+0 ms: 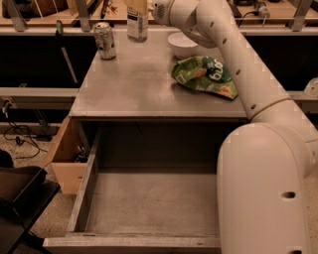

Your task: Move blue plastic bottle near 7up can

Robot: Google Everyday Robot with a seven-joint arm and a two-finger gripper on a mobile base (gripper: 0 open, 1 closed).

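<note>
My pincer [150, 9] is at the far back edge of the table [134, 87], right up against the upper part of the blue plastic bottle [137, 26]. It is clenched on the bottle. The bottle hangs upright in my pincer, above the tabletop. The 7up can [105, 40] stands upright a short way past it, on the side away from my wrist, with a bare gap between the two.

The main risk, as I judge it, is the bottle itself. It is tall and narrow and I meet it high up, so a loose or off-centre hold could let it swing or tip as I carry it sideways. If I set it down tilted, it could topple. Overshooting is the next risk: the can looks light, and a bump from the bottle could knock it over or send it off the table's near corner.

Close under my forearm sits the white bowl [183, 45], and further back along the arm lies the green chip bag [204, 75]. A careless sweep of the arm could drag either one. The open drawer [149, 198] lies well away, below the table's front edge, and would catch anything that rolled off there.
</note>
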